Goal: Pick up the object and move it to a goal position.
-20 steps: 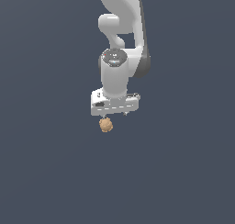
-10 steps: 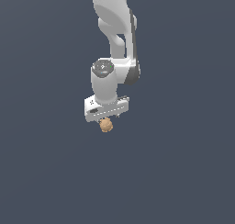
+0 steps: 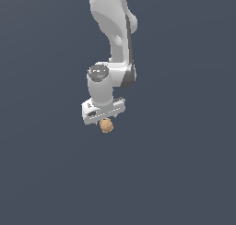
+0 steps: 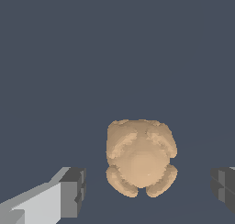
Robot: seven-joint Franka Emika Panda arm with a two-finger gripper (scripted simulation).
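The object (image 3: 106,125) is a small tan-orange roast chicken that sits just under my white gripper (image 3: 104,120) in the exterior view. In the wrist view the object (image 4: 141,158) lies between my two dark-padded fingertips (image 4: 73,192), with a clear gap on each side. The gripper (image 4: 148,189) is open and touches nothing. In the exterior view the white hand hides the fingers, and I cannot tell how far above the surface they are.
The white arm (image 3: 113,30) comes down from the top of the exterior view. Around it is only a plain dark grey-blue surface (image 3: 184,173). No goal marker shows in either view.
The wrist and hand have shifted a little toward the exterior view's left and turned. The chicken has stayed where it was, under the hand.
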